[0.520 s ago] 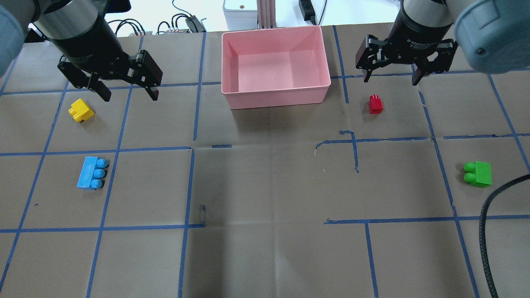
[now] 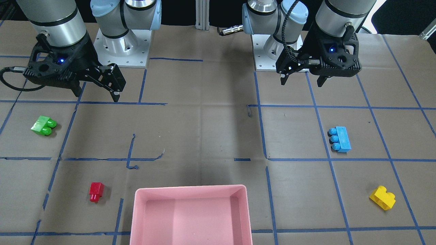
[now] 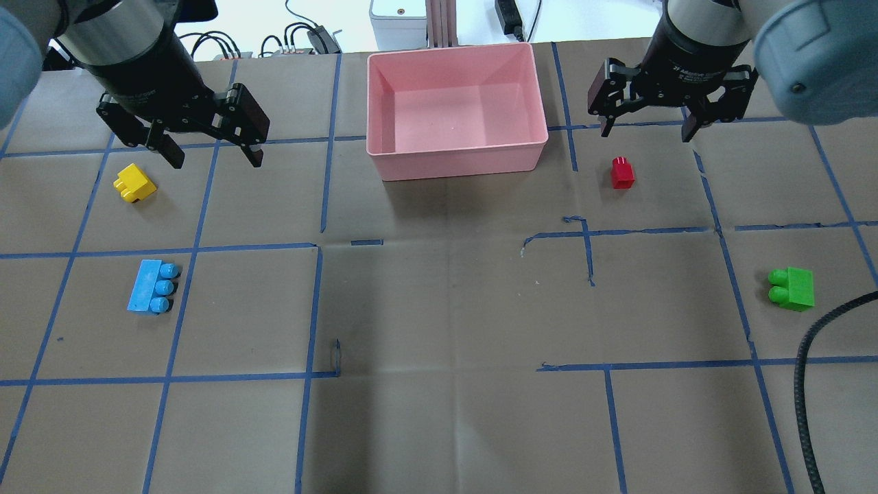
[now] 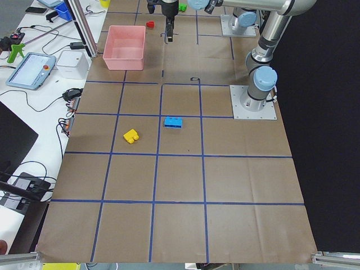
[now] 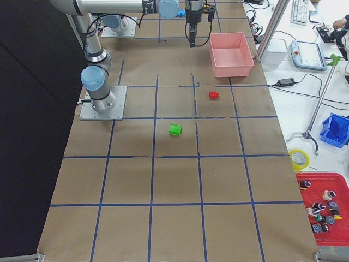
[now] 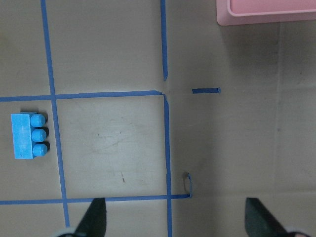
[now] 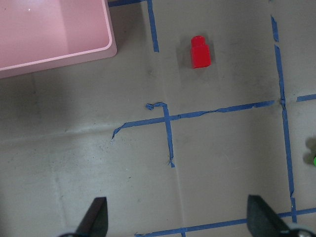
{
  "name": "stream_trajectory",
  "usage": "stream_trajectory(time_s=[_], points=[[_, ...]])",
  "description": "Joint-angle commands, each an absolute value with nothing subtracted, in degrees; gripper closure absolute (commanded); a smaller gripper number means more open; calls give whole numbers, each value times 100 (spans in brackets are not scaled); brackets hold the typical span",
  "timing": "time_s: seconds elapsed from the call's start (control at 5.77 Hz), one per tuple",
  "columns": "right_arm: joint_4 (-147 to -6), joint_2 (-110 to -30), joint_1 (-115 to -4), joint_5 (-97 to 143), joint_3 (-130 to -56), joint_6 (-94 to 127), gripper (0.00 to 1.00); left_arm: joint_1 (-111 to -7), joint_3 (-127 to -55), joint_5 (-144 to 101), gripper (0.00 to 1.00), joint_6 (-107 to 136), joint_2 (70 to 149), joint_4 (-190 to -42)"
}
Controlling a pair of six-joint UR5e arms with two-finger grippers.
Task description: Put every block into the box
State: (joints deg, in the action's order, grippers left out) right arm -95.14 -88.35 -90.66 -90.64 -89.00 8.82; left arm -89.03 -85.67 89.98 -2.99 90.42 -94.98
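nearest the robot on the papered table (image 3: 439,309), the light-blue brick (image 3: 152,287) lies to its left and the green brick (image 3: 792,287) to its right, studs pointing sideways. further out lie the yellow brick (image 3: 134,183) on the left and the red brick (image 3: 622,172) on the right, all four outside the pink box (image 3: 455,159) at the far middle. the left gripper (image 3: 215,161) and right gripper (image 3: 647,132) hang above the table either side of the box, fingers spread wide, holding nothing.

Four blocks are counted: yellow block (image 3: 134,183) and light-blue block (image 3: 152,286) on the left gripper's (image 3: 217,161) side, red block (image 3: 623,172) and green block (image 3: 792,287) on the right gripper's (image 3: 647,133) side. One box (image 3: 456,162) is recorded.
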Motion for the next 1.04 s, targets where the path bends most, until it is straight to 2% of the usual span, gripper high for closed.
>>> stream_trajectory(time_s=[0.0,0.52,0.69,0.87], points=[[-9519,-8833,-9079,-9062,-8903,870,0,-8903,-8587,9009,1,-299,9035,-9501],[-9519,-8763,-9070,-9053,-8903,748,0,-8668,-8665,9026,1,-865,8991,-9370],[-9527,-8754,-9027,-9061,-8929,573,0,-7996,-8762,9044,1,-1218,8965,-9300],[-9571,-8763,-8722,-9157,-8938,-682,0,-7206,-8806,9044,1,-2022,8991,-9299]])
